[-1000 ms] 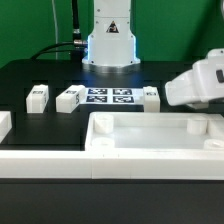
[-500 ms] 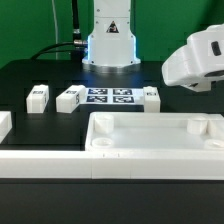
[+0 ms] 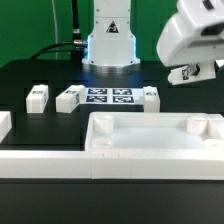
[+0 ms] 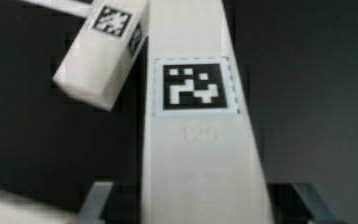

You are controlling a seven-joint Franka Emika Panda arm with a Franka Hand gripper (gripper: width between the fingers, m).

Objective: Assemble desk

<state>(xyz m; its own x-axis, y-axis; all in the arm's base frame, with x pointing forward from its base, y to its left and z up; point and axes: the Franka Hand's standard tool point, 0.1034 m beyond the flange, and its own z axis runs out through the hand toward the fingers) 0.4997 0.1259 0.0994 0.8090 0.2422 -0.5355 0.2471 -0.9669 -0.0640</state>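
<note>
Within the last second the arm had risen from behind the wide white plastic tray-like desk top (image 3: 150, 160), which lay along the black counter's (image 3: 40, 125) near edge. The jaws were clenched on a white square-section block leg (image 4: 197, 120), now hanging clear above the counter's edge at the exterior view's right. Judging by this, it was ready to carry to a corner socket.

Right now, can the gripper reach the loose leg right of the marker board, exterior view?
Probably not yet: the gripper is shut on a second leg. The loose leg lies uncovered beside the marker board, so the way looks free.
</note>
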